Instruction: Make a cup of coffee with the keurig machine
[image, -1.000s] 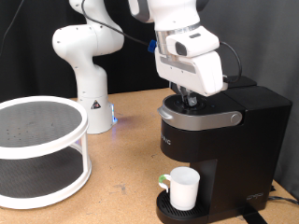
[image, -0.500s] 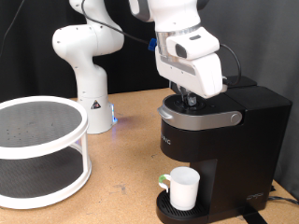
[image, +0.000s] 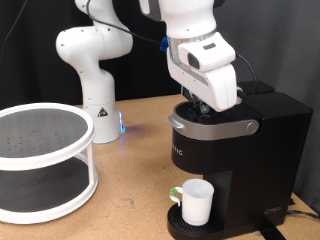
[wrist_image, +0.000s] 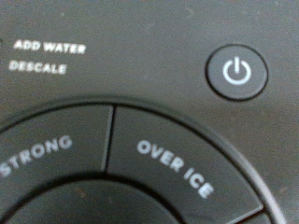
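here the white robot gripper (image: 203, 104) hangs just above the boxy matte black keurig machine (image: 238, 150); its control panel lies directly under the fingers, whose opening i cannot tell; the small white cylindrical cup (image: 196, 202) stands on the drip base below

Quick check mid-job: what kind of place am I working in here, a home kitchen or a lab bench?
Most likely a robotics lab bench. A bare wooden tabletop holds the white robot arm's base, an empty two-tier round white rack, and the boxy black coffee machine with a small white mug beneath; the tool hangs over its lid.
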